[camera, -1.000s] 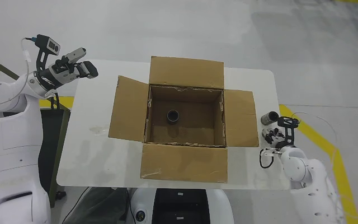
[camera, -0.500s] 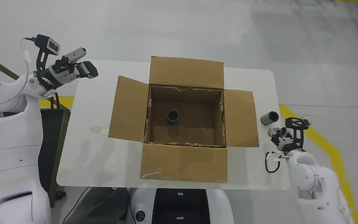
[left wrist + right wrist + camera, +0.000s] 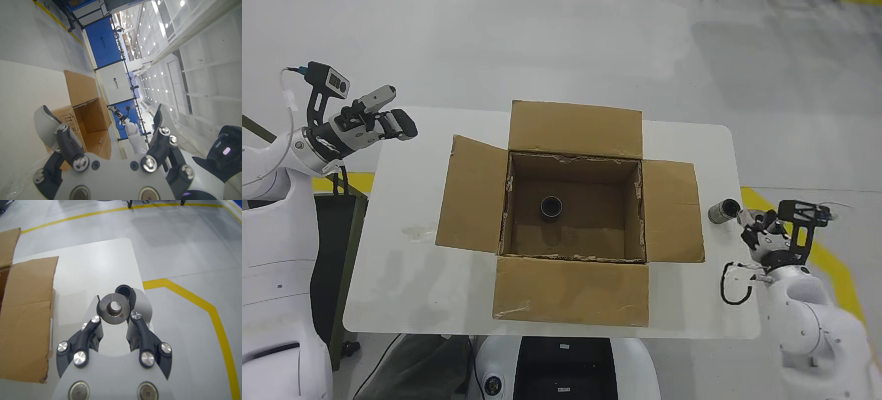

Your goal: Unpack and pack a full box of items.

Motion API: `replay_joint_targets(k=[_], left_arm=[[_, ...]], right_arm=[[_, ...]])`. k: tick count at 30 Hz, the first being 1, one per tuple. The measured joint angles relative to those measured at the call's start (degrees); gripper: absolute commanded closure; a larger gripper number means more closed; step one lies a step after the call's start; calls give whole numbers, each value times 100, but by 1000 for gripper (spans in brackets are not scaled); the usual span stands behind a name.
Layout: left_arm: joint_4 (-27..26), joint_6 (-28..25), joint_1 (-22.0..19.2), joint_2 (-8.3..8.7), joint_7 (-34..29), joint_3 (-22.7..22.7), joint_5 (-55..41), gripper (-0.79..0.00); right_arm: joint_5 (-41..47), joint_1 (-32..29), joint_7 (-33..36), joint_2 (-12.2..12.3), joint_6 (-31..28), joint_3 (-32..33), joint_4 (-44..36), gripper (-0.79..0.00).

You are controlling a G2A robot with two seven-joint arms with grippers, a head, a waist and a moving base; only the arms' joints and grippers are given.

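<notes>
Top view: the box [image 3: 577,128] sits in the middle of the white bench [image 3: 412,290], opened out flat on all four sides. One dark ring [image 3: 552,208] stands on its floor, hole upward. A metal cylinder [image 3: 725,210] stands upright on the bench, just beside the box on the robot's right and near the bench edge. The right tool [image 3: 754,232] sits at that edge, just beside the cylinder. The left tool [image 3: 402,125] hangs at the far left corner of the bench, well apart from the box.

Left wrist view: the left tool [image 3: 101,115] has its fingers spread wide with nothing between them. Beyond them the box [image 3: 88,117] stands on the bench.

Right wrist view: the right tool [image 3: 114,298] has its fingers apart. Another metal cylinder [image 3: 114,308] is seen end-on between the fingertips, bore facing the camera. The pads grip it. The box [image 3: 28,306] lies flat to one side, and a yellow line [image 3: 189,292] runs across the floor past the bench.
</notes>
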Motion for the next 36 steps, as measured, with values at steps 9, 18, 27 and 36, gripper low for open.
replay_joint_targets(k=[9,18,27,36], left_arm=[[0,0,0,0,0,0,0,-785],[0,0,0,0,0,0,0,-785],[0,0,0,0,0,0,0,-785],[0,0,0,0,0,0,0,-785]], right_arm=[[-320,66,72,-12,-212,-414,-751,0],[-663,502,492,-14,-886,-1349,-1093,0],[-1043,1494,904,-98,-1331,-2768,-627,0],[-1524,2744,1297,-366,-1193,-4491,237,0]])
